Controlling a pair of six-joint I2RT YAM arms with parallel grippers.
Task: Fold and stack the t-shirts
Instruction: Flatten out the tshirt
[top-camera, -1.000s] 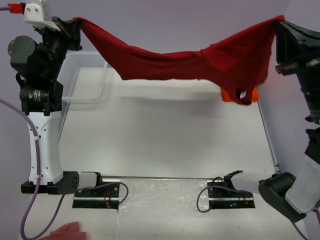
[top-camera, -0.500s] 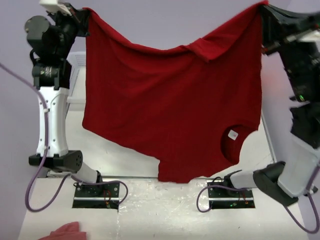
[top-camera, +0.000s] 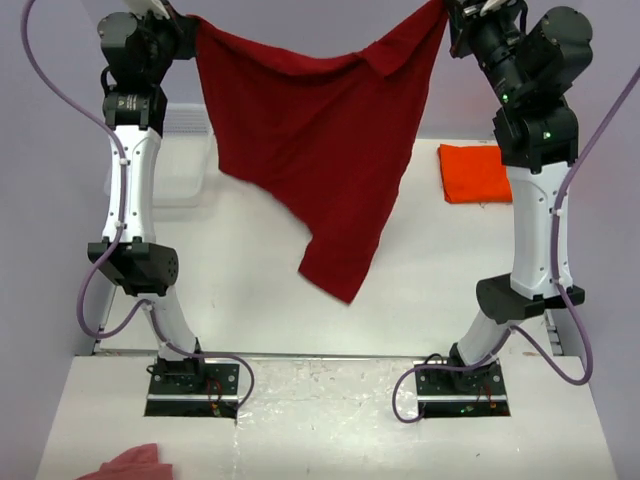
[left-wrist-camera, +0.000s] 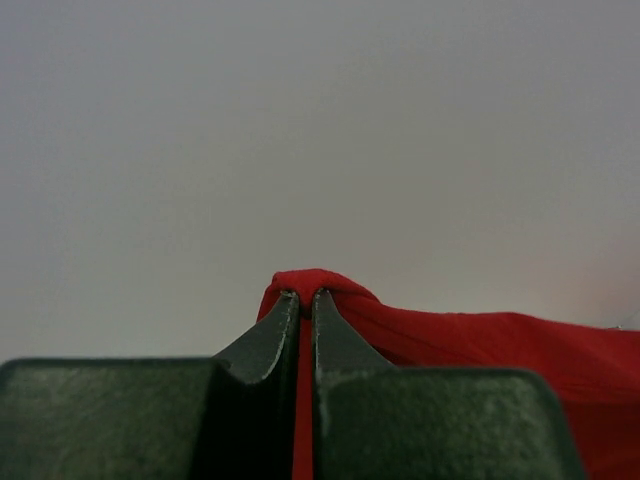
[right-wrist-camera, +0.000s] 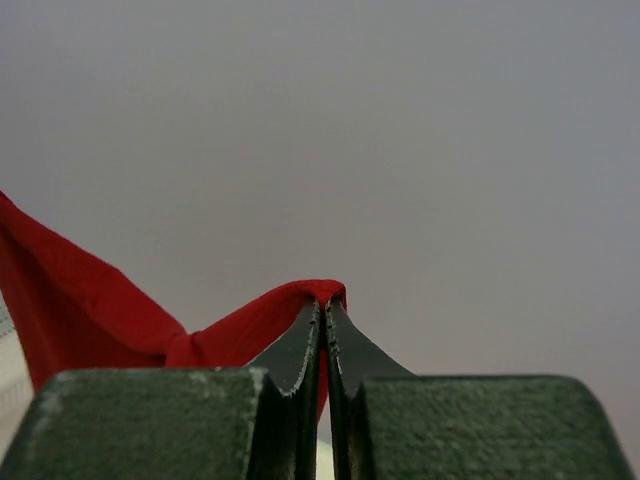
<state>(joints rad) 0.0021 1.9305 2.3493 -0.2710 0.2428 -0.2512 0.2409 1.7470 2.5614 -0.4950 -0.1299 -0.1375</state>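
Note:
The dark crimson t-shirt (top-camera: 320, 140) hangs in the air between both arms, its lowest corner dangling over the table's middle. My left gripper (top-camera: 188, 20) is shut on its upper left corner; the cloth bunches at the fingertips in the left wrist view (left-wrist-camera: 306, 296). My right gripper (top-camera: 448, 12) is shut on the upper right corner, with red cloth pinched between the jaws in the right wrist view (right-wrist-camera: 324, 300). The orange t-shirt (top-camera: 474, 172), a small folded rectangle, lies flat at the table's back right, beside the right arm.
A clear plastic basket (top-camera: 182, 160) stands at the back left, behind the left arm. A pale pink cloth scrap (top-camera: 135, 464) lies at the near left edge. The arm bases (top-camera: 195, 385) sit at the near edge with purple cables looping around them.
Both arms have swung down and back, lowering the crimson shirt and drawing its held corners closer. The shirt now hangs narrower and farther back, and the orange shirt shows again.

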